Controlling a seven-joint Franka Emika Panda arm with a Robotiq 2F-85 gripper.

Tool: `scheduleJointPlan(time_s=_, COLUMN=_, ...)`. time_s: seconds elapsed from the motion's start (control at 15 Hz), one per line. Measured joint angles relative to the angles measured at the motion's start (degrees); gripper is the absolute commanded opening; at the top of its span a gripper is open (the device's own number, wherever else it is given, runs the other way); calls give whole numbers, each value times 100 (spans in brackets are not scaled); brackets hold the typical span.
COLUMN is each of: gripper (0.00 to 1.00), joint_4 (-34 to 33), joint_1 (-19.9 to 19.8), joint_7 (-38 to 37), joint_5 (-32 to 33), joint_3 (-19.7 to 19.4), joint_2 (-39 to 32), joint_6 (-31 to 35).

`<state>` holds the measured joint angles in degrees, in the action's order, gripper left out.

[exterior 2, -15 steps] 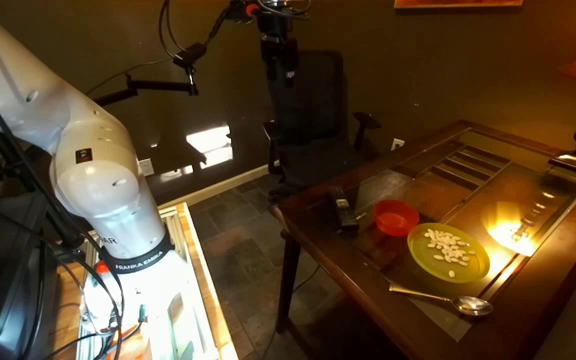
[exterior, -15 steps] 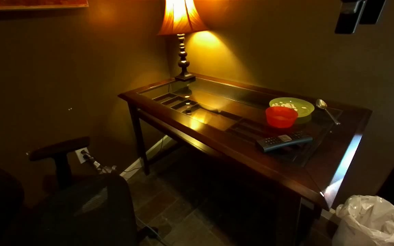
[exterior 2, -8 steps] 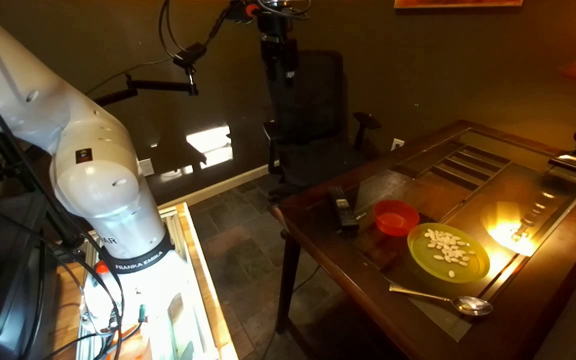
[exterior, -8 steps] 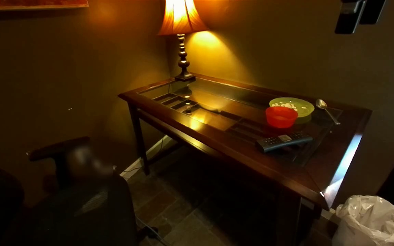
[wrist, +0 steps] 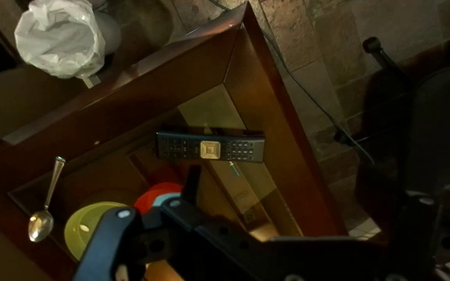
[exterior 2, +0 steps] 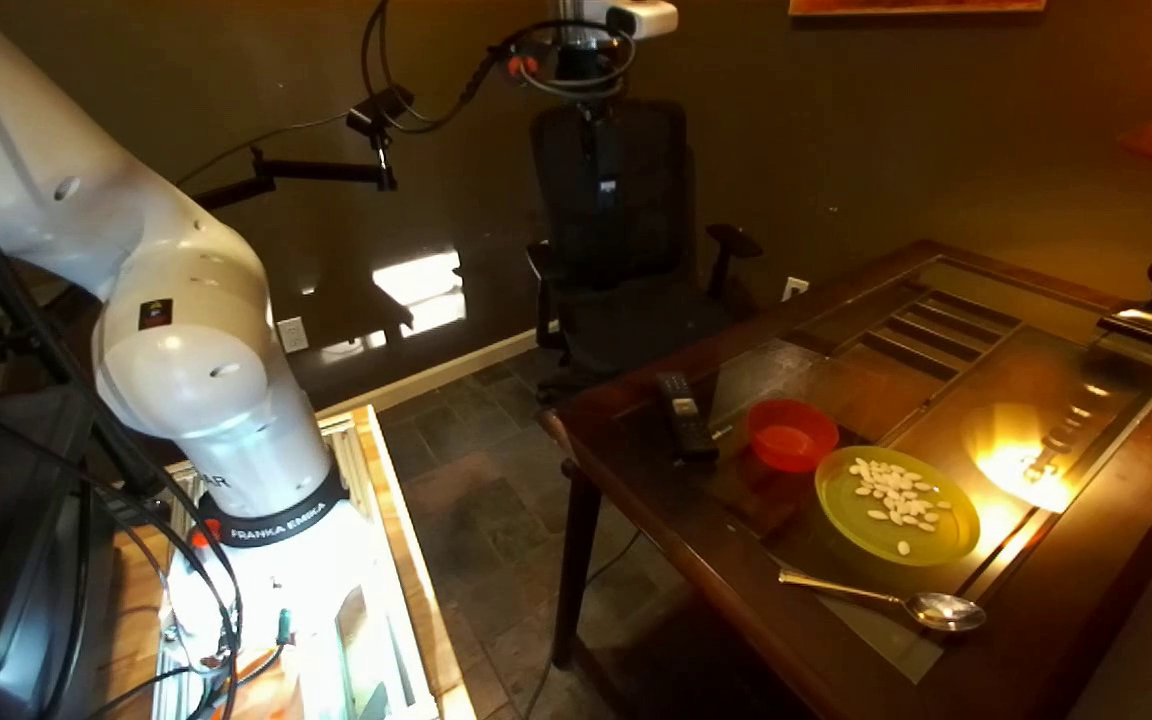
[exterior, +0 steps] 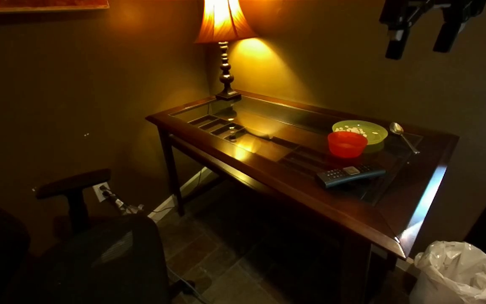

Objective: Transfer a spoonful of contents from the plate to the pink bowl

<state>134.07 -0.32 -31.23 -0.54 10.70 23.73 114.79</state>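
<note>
Hanging in midair, fingers spread wide, well apart from the pink bowl.

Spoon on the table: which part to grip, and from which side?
Likely the handle of the spoon, from above, so the open tool can close across its narrow width. The handle is long and slender, its end reaching past the green plate; the head is broader and rounded. Lying on the table, the spoon suits a downward approach.
</note>
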Motion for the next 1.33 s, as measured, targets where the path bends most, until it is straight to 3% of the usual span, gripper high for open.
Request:
scheduleJointPlan(time_s=0.4, gripper=100, joint_4=861, joint_1=-505, joint_7=-868, joint_5=0, joint_3=-422, joint_2=-380, joint_6=1285)
scheduleJointPlan(time_s=0.93, gripper=100, joint_4=1106, joint_1=-1214, joint_7=-1681, joint_5=101, joint_3=-1113, joint_2=-1577, joint_6=3961)
scheduleJointPlan(time_s=1.07, gripper=100, joint_4=1030, joint_1=-1435, joint_7=-2012, joint_5=568, joint_3=-1278, joint_2=-1903, joint_6=4401)
scheduleJointPlan(time_s=1.33, gripper=100, joint_4=738, joint_1=-1748, joint_7=-3012, joint_5=2246, joint_3=-1878, joint_2=-2498, joint_6=4597)
